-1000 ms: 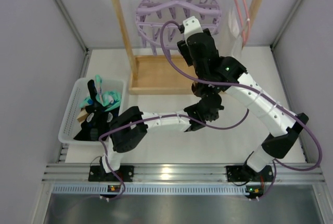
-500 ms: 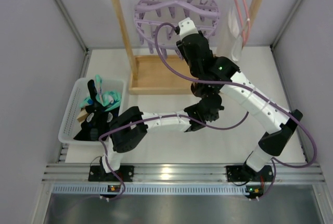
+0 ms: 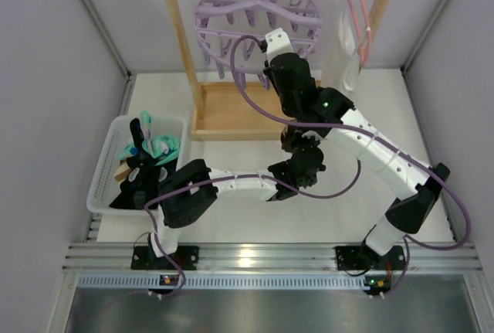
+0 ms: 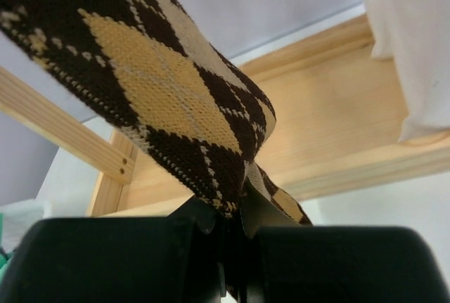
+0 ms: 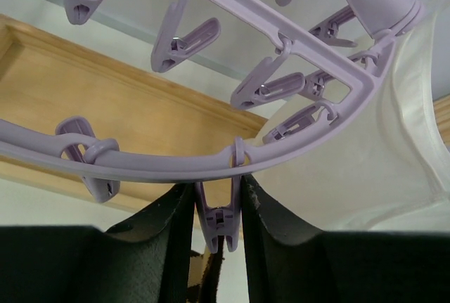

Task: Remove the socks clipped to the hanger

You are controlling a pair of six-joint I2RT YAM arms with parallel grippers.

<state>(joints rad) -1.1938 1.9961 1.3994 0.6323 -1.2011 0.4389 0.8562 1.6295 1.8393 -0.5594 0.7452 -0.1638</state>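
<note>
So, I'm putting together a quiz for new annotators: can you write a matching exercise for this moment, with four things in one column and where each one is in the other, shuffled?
Things
1. brown argyle sock
2. clip peg
3. white basket
4. white garment

Places
A. hanging on the far right, beside the lilac hanger
B. pinched in the left hand
C. between the fingers of the right hand
D. on the left, with socks in it

Pairs: 1-B, 2-C, 3-D, 4-A
</note>
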